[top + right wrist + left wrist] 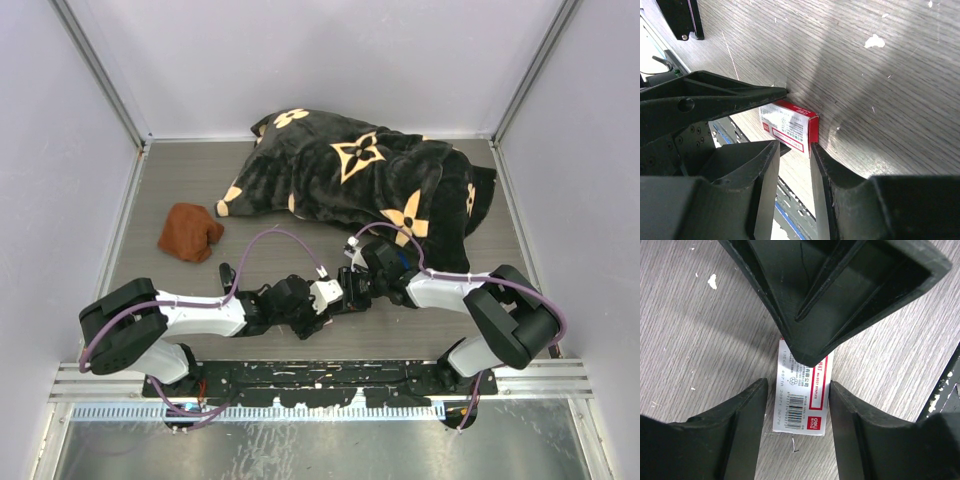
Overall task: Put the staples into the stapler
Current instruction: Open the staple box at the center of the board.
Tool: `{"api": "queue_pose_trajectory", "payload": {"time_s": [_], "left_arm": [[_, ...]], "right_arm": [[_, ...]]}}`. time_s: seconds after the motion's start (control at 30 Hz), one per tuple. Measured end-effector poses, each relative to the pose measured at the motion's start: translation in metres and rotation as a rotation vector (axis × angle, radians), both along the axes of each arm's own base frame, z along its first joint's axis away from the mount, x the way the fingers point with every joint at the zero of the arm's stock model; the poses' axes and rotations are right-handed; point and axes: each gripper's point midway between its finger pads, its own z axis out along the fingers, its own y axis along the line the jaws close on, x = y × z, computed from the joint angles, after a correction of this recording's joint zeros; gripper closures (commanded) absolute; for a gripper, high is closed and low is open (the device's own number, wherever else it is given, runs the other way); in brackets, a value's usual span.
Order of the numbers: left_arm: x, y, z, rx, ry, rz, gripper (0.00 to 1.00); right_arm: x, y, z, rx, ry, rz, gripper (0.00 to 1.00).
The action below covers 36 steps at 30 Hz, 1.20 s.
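The staples (805, 407) lay flat on the tabletop (700, 340), label up, in the middle of the left wrist view. In the top view they were at lower centre, where the two arms met. I judged the box sat there because it had to be opened before anything could be loaded, with one gripper steadying the sleeve and the other working the inner piece out.

The left gripper (799, 384) straddled the box from the bottom of the frame, released rather than clamped. The finger at lower right touched the red edge, while a strip of bare wood showed between the lower-left finger and the box. The right gripper (795, 146) came in from the opposite end, its tip resting on the upper end of the label. Its jaws stood apart, but I could not tell whether they pinched the box or only pressed on it. The black stapler showed in part beside the left arm in the top view.

Both arms reached low and inward from their bases, wrists turned toward each other so the grippers met nose to nose. Beyond them, in the upper half of the top view, lay a black blanket (360, 180), with a brown cloth (190, 232) to its left.
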Motion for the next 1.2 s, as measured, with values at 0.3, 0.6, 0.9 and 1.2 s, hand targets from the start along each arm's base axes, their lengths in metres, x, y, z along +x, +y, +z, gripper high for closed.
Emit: {"api": "queue_pose_trajectory", "payload": {"time_s": [0.3,0.6,0.9,1.2], "left_arm": [[0.0,0.0,0.0,0.001,0.0,-0.001,0.52],[-0.001,-0.001,0.0,0.0,0.003,-0.005,0.56],[-0.001,0.0,-0.001,0.005,0.006,-0.006,0.6],[-0.001,0.0,-0.001,0.014,0.011,-0.007,0.61]], "right_arm": [[-0.003,-0.002,-0.01,-0.013,0.025,-0.006,0.66],[0.001,0.005,-0.011,0.016,0.043,-0.02,0.71],[0.001,0.007,-0.014,0.028,0.064,-0.026,0.78],[0.0,0.01,-0.015,0.06,0.092,-0.03,0.77]]}}
